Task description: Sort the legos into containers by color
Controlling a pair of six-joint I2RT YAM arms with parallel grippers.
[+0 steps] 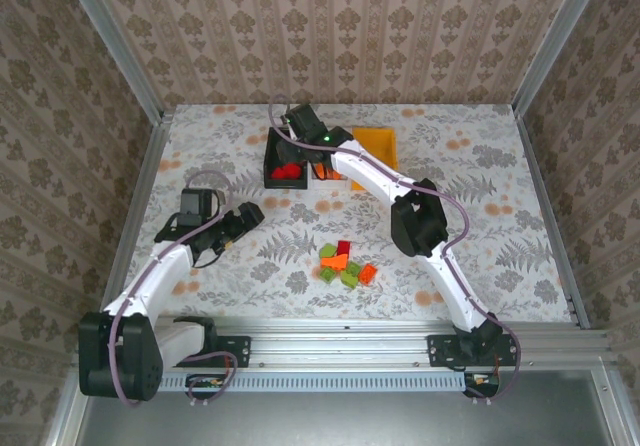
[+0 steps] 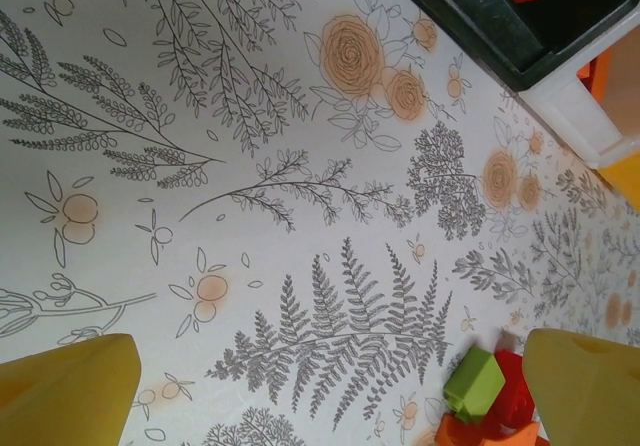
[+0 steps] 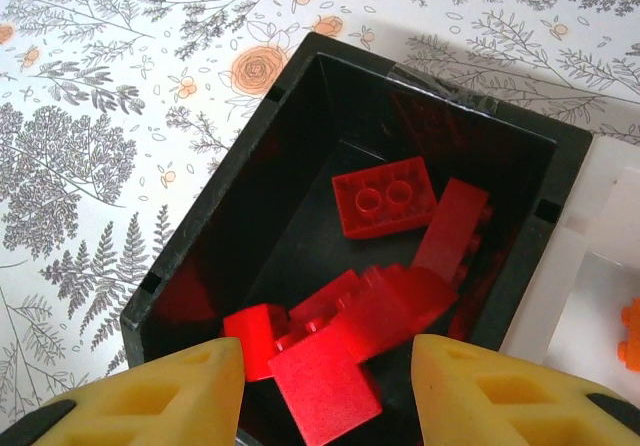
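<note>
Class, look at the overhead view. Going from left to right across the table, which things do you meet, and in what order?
left gripper → black bin → lego pile

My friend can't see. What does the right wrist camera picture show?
The right gripper, yellow fingers spread open, hovers over a black square plastic bin holding red plastic toy bricks. Beside it sits a white plastic bin with an orange brick, on a flowery tablecloth.
</note>
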